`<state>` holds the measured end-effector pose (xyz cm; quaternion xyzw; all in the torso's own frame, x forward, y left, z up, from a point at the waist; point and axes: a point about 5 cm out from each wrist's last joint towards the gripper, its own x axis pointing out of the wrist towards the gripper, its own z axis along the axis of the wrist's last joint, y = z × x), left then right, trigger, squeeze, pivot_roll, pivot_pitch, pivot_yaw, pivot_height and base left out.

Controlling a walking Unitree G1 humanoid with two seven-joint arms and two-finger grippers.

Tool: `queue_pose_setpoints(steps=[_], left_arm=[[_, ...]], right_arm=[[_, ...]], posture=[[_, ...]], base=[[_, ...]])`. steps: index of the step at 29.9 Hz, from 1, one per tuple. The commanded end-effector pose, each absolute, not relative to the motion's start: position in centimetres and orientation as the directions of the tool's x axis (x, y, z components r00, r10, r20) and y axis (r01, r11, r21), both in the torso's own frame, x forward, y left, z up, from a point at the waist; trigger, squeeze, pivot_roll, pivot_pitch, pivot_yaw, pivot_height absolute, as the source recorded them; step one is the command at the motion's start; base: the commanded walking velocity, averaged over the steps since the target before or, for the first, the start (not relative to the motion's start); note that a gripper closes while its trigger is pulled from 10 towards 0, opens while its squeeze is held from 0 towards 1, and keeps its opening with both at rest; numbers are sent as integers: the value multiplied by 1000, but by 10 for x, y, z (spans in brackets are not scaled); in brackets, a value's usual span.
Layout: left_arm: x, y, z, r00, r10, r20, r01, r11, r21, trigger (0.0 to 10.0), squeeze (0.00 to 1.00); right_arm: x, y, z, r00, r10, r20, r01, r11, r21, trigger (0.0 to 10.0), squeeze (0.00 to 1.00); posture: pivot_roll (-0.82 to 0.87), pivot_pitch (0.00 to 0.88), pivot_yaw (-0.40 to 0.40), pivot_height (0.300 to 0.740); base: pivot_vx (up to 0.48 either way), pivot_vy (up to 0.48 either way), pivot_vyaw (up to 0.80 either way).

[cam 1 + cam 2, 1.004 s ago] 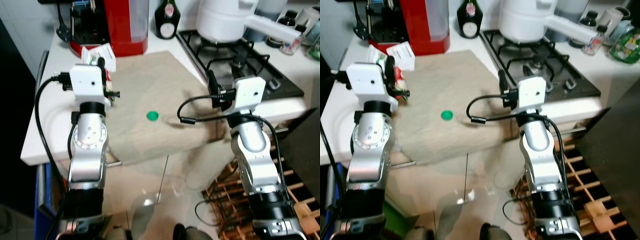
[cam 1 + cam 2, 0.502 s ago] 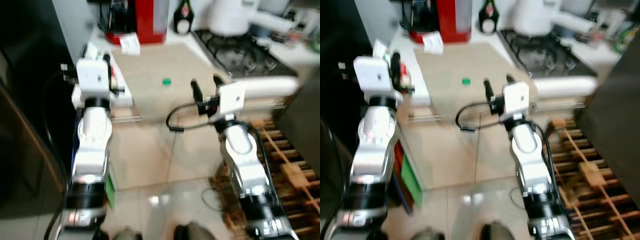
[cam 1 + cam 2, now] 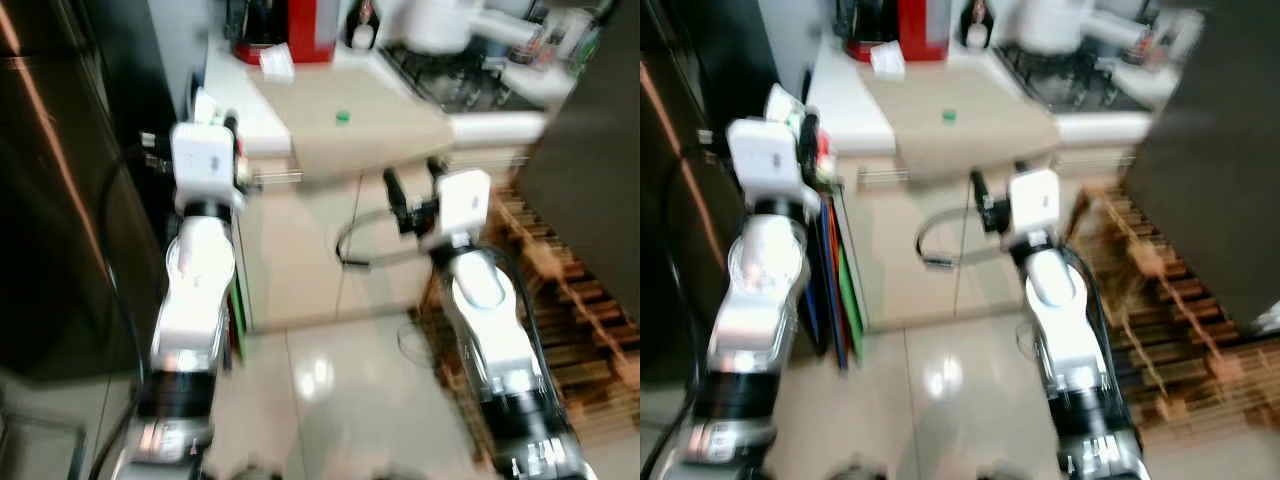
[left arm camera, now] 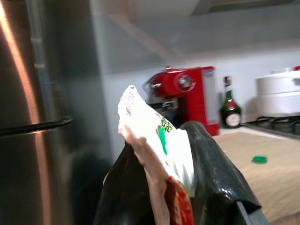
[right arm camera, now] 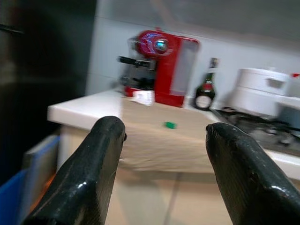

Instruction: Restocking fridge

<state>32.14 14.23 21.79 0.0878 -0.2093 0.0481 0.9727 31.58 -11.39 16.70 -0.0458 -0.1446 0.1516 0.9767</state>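
1. My left gripper (image 4: 159, 187) is clamped on a food packet (image 4: 157, 140), white with green print and red at its lower end, pinched between both black fingers and raised at chest height.
2. Through the left wrist view I see that packet sticking up above the fingertips, with the steel fridge door (image 4: 28, 112) and its dark handle (image 4: 35, 127) just beside it.
3. My right gripper (image 5: 164, 173) holds nothing; its two fingers (image 5: 89, 173) stand wide apart, pointing toward the counter.
4. On the white counter (image 3: 235, 100) lies a beige cloth (image 3: 350, 115) carrying a small green cap (image 3: 342, 117).
5. Behind it stand a red coffee machine (image 5: 164, 65), a dark bottle (image 5: 205, 91) and a white pot (image 5: 255, 91) on the hob.
6. The head views are blurred; the floor tiles (image 3: 330, 390) lie below.
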Motion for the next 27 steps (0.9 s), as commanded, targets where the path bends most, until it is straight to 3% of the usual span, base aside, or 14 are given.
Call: queue_pose_setpoints(steps=[1,8,27], left_arm=[[322,142,213,916,44,398,-103,987,127,10000,0],[319,149,193,944,16,331,-75,983,168,10000,0],[319,135,175,960,-53,274,20,993,120,10000,0]], right_arm=[[317,-114,165,915,318,247,-288,946,-150,10000,0],[315,-119,161,925,299,234,-273,952,-139,10000,0],[312,-123,150,934,301,192,-277,951,-139,10000,0]], posture=[[-51,0,15,736],[-53,0,23,740],[-80,0,33,740]], base=[[0,0,644],[0,-107,92],[0,-476,0]])
